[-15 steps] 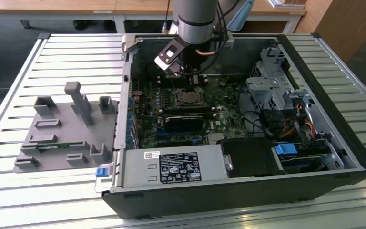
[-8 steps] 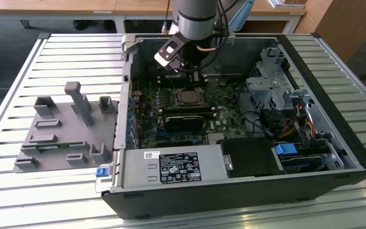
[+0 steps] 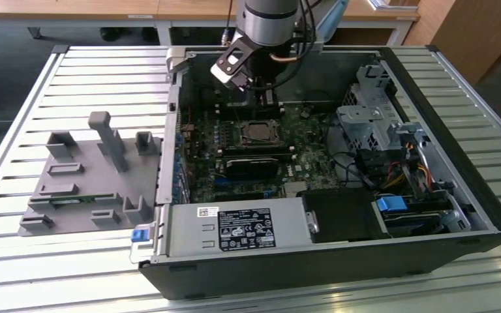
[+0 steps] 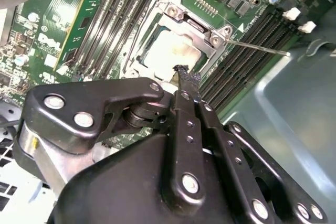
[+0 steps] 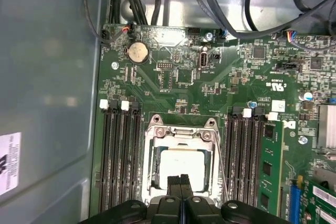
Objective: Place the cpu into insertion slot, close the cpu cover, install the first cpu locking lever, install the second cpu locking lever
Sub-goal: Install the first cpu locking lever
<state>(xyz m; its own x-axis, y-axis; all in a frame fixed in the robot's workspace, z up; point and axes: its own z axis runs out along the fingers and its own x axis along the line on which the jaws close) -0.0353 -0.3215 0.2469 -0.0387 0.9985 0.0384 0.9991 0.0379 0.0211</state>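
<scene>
Exterior view first: the open PC case (image 3: 320, 270) sat on the slatted counter (image 3: 24, 261) with a grey fixture tray (image 3: 85, 176) on the exterior view's left; the gripper (image 3: 262, 98) hung inside the case just above the insertion slot (image 3: 258, 134). In the second wrist view the jaws were pressed together right over the near edge of the cpu (image 4: 168, 51), which sat in the slot with the cpu cover (image 4: 189, 22) down around it; a thin locking lever (image 4: 257, 48) stuck out across the memory slots (image 4: 241, 61). First wrist view, same deal: jaws together over the cpu (image 5: 181, 163); cover (image 5: 181, 136) framing it; lever (image 5: 221, 156) running alongside.
</scene>
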